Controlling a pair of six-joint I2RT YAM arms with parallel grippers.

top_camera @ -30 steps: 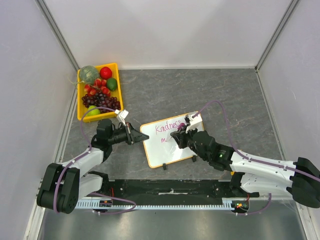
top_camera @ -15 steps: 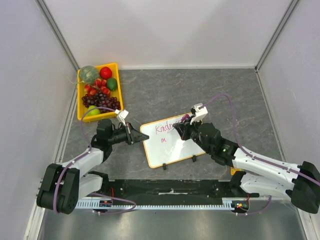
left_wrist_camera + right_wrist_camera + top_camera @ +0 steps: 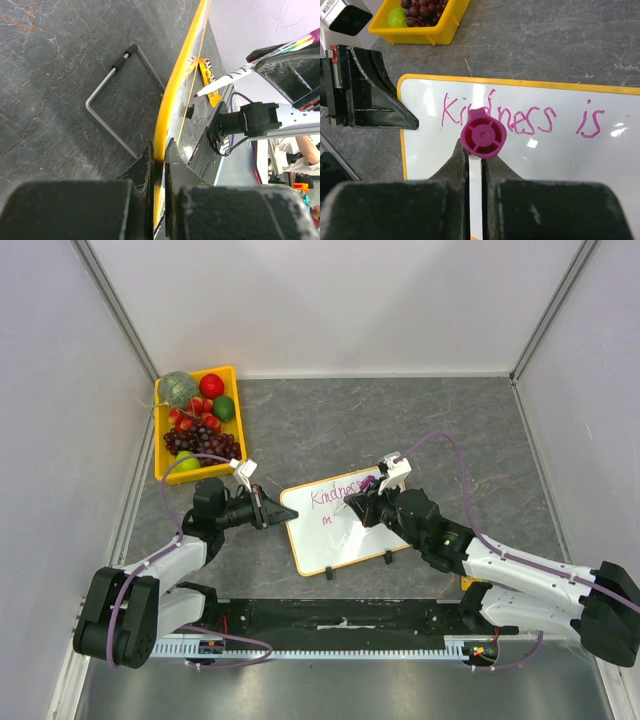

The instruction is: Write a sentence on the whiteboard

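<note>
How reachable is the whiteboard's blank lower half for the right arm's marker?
Likely yes: the right claw holds the marker just over the whiteboard, and the left claw grips only its left edge, off that area.

Whiteboard: small white rectangle with rounded corners, a yellow-orange frame and two black clips on the near long edge.
Whiteboard pose: askew, long edges rising toward the right in the top view.
Whiteboard location: nearer than the yellow fruit bin and to its right, apart from it.
Sentence: thin pink-magenta handwriting.
Sentence state: the top line reads "Kindness is"; the second line shows only "m".
Sentence location: starts at the board corner nearest the bin.
</note>
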